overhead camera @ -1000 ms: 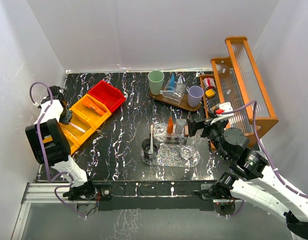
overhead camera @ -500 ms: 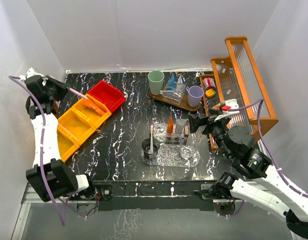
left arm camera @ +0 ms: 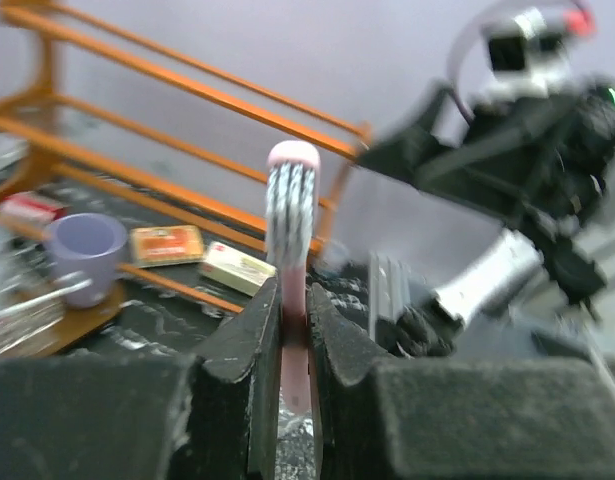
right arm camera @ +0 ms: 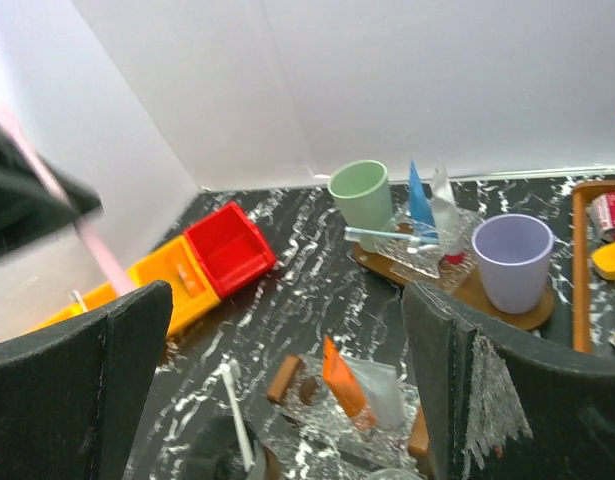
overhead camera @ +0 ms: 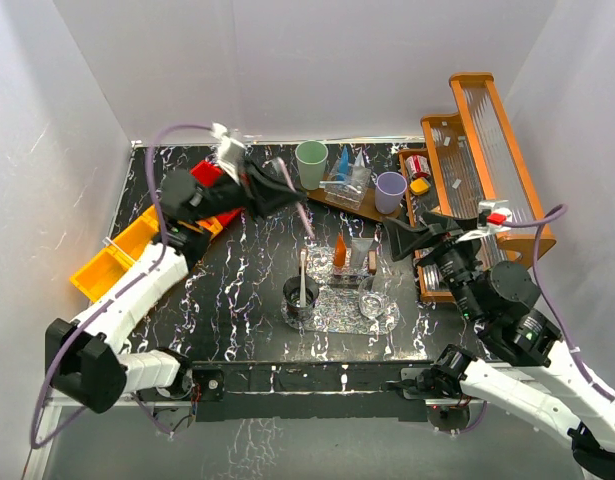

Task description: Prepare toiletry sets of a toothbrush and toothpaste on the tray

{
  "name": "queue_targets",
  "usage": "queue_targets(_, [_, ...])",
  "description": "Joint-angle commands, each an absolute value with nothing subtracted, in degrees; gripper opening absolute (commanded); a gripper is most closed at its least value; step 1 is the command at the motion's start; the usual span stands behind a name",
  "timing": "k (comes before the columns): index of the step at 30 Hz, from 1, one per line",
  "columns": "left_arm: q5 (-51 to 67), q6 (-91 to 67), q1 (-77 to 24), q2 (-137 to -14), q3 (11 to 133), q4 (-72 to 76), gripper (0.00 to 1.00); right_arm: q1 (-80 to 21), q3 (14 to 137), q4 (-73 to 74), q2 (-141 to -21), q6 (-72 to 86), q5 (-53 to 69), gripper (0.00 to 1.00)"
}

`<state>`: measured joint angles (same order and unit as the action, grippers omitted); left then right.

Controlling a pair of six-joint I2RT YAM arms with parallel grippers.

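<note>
Within left claw (left arm camera: 292,305), pink toothbrush (left arm camera: 291,205); right claw (right arm camera: 287,340) wide apart

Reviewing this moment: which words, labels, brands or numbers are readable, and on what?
None can be read.
Orange packet on the wooden rack's low shelf: print too blurred.
Pale packet beside it: too blurred.
Red and white packet: too blurred.
Orange tube: no lettering shows.

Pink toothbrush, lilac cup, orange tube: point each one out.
pink toothbrush (left arm camera: 291,205): left wrist view, on the bristle head.
lilac cup (right arm camera: 512,285): right wrist view, on the outer wall.
orange tube (right arm camera: 342,385): right wrist view, on the middle of the body.
</note>
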<state>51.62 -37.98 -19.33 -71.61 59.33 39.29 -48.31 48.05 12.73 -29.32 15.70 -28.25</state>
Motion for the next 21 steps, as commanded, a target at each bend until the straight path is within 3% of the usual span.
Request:
queue_targets(1, [47.5, -15.7, -36.2, -67.9, 56.8, 39.4, 0.00, -48.4, 50.4, 5.6, -26.7, 19.6, -26.0, 0.98])
queue_targets(8, [35.5, -5.3, -52.2, -79.3, 58.0, 38.2, 0.00, -48.4, 50.0, 3.2, -20.9, 21.4, -25.1, 0.98])
queue_targets(21, [32.4, -7.2, -55.8, -98.0, 63.7, 42.6, 0.00, -48.4, 52.0, 8.9, -15.3, 21.7, -28.1, 0.98])
